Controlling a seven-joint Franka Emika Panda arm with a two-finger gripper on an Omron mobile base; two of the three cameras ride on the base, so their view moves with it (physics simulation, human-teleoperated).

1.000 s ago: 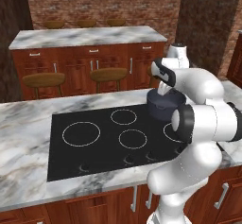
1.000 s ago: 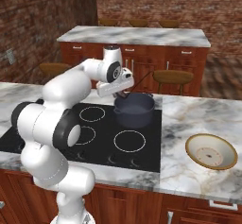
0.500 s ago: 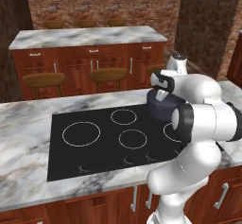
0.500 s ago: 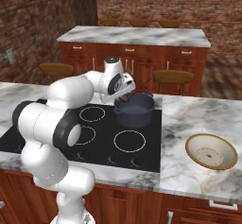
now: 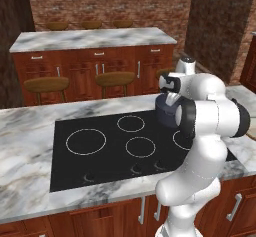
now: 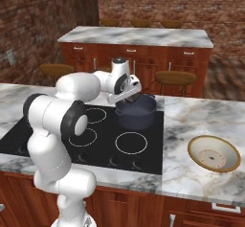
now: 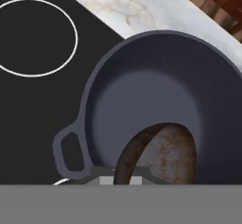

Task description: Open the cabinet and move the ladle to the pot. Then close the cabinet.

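Lower than a second ago, the gripper (image 6: 134, 95) now dips over the pot (image 6: 136, 112), its fingers pinching the ladle (image 7: 160, 154), whose rusty bowl sits inside the pot's rim. That pot stands on the black cooktop (image 5: 100, 151) at its far right corner, near the marble desk (image 6: 186, 120). 1 beige bowl (image 6: 214, 153) lies well apart to the right.
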